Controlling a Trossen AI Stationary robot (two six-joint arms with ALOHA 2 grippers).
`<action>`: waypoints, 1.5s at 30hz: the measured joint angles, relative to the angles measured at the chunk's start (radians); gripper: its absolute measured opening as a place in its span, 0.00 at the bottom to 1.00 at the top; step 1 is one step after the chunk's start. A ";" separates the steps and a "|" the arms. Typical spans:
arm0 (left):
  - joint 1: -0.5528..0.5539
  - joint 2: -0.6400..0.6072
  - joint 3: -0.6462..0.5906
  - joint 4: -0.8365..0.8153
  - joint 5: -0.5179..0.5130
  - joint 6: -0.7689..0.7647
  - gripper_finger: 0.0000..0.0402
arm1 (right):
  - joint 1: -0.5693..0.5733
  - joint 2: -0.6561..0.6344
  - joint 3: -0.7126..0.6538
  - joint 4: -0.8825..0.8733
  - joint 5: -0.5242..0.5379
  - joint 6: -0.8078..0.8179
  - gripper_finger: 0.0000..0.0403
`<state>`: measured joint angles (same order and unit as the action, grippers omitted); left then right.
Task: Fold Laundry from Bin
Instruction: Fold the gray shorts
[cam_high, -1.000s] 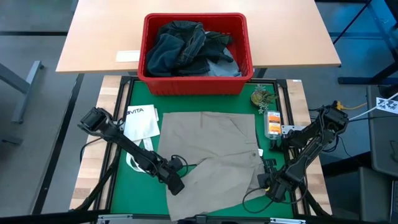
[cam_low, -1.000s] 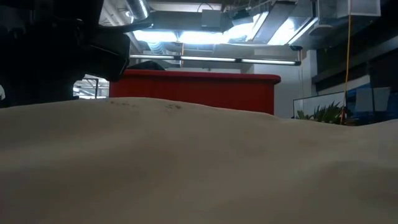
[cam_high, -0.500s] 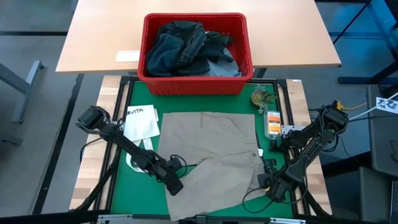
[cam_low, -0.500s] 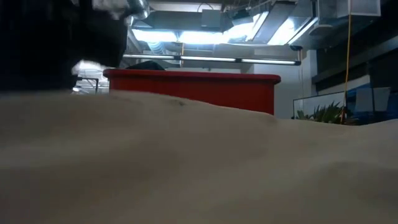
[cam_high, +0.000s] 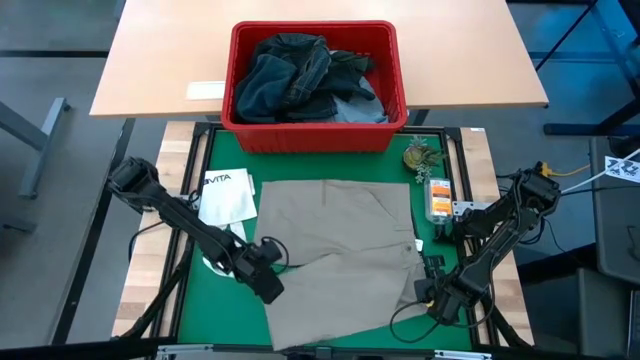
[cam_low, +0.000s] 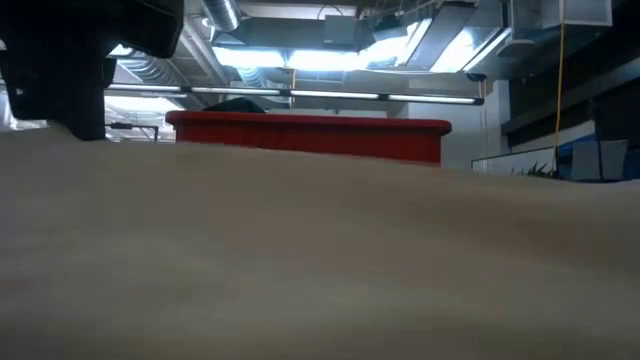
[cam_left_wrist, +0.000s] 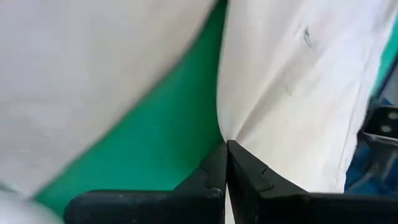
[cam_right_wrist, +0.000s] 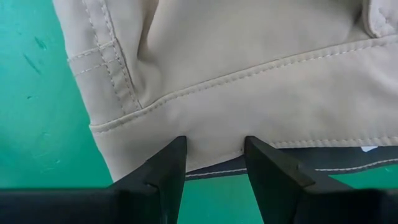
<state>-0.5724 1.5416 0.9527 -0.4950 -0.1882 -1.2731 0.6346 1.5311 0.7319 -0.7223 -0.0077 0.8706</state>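
Beige trousers (cam_high: 345, 250) lie spread on the green mat (cam_high: 215, 310), in front of the red bin (cam_high: 313, 135). The bin holds dark and light blue laundry (cam_high: 300, 75). My left gripper (cam_high: 268, 290) is shut on the trousers' near left edge and holds it raised. In the low view the beige cloth (cam_low: 320, 260) fills the foreground. My right gripper (cam_high: 428, 292) points down at the trousers' near right edge. Its fingers are open and stand at a stitched hem (cam_right_wrist: 214, 134). My left gripper pinches the trousers' edge (cam_left_wrist: 231, 127) between its two shut fingers, coming slanting down from the table's left. The cloth puckers where the fingertips meet and runs away from them. That edge is lifted off the mat, and the rest of the trousers lies flat. My right gripper's fingertips (cam_right_wrist: 173, 155) stand at the hem; I cannot tell whether they touch it.
A white printed bag (cam_high: 228, 195) lies on the mat to the left of the trousers. A small plant (cam_high: 420, 155) and an orange item (cam_high: 438, 200) sit at the right edge of the mat. The wooden table (cam_high: 160, 70) carries the bin.
My left gripper has shut on the trousers' near left edge, then risen and drawn back toward the table's left. That edge has come up off the mat while the rest of the trousers stays spread. In the low view the cloth's ridge stands higher.
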 joint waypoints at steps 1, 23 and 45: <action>0.000 -0.013 0.000 -0.013 -0.015 0.001 0.00 | 0.000 0.000 0.000 0.000 0.000 0.000 0.41; 0.048 -0.024 0.002 -0.045 0.057 0.161 0.37 | 0.000 0.005 0.119 -0.120 0.053 -0.055 0.41; 0.106 -0.024 0.105 0.020 0.100 0.413 0.36 | 0.155 0.012 0.263 -0.067 0.168 -0.145 0.41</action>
<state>-0.4667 1.5181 1.0573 -0.4752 -0.0886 -0.8604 0.7896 1.5426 0.9951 -0.7897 0.1606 0.7253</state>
